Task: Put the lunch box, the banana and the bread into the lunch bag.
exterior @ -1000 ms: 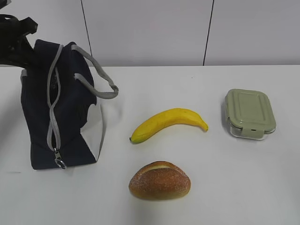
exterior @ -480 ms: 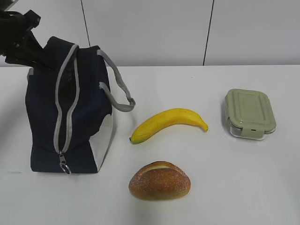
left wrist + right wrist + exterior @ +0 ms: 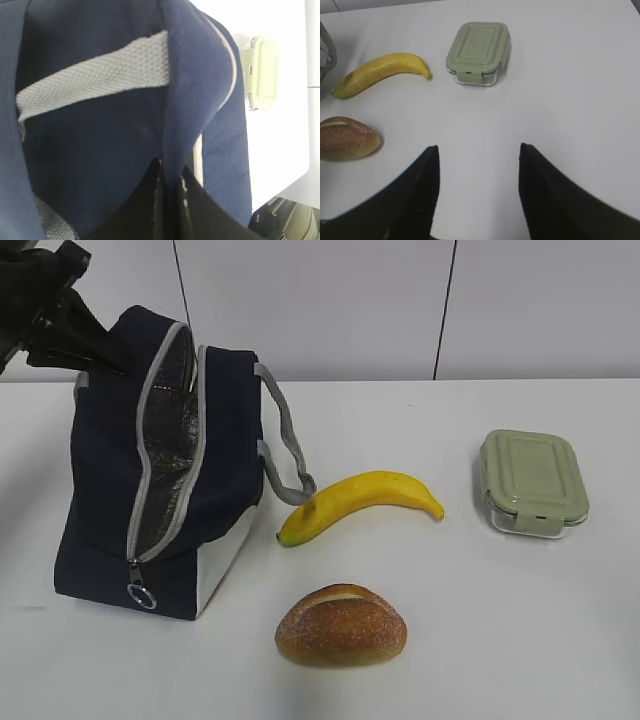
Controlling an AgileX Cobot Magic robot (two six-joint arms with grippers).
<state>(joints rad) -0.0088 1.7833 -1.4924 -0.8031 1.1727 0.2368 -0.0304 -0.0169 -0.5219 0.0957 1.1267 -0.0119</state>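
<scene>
At the far left of the white bench (image 3: 520, 640), the left pincer (image 3: 170, 185) is pinched closed on a fold of the boxy dark navy fabric lunch bag (image 3: 100, 490), gripping it at the upper back edge; in the exterior view its black arm (image 3: 45, 310) reaches in from the top-left corner. The bag stands near the bench's left edge, leaning, with its grey zipper (image 3: 150, 440) parted from the top down to the ring pull (image 3: 142, 595) at the front bottom, silver foil lining (image 3: 175, 420) showing in the gap. A grey strap handle (image 3: 285, 445) hangs off its right side, its loop touching or just overlapping the curved yellow banana (image 3: 360, 498).

The banana lies mid-bench, long axis running left to right, its left end nearer the front. Before it, near the front edge, sits the oval golden-brown bread roll (image 3: 340, 625), long axis left to right, pale split up.

Toward the right edge rests the small clear lunch box with sage-green lid (image 3: 532, 480), long axis running front to back.

The right pincer (image 3: 479, 155) hovers over bare bench with its jaws apart, holding nothing; the lunch box lies well beyond it, banana and bread to its left.
</scene>
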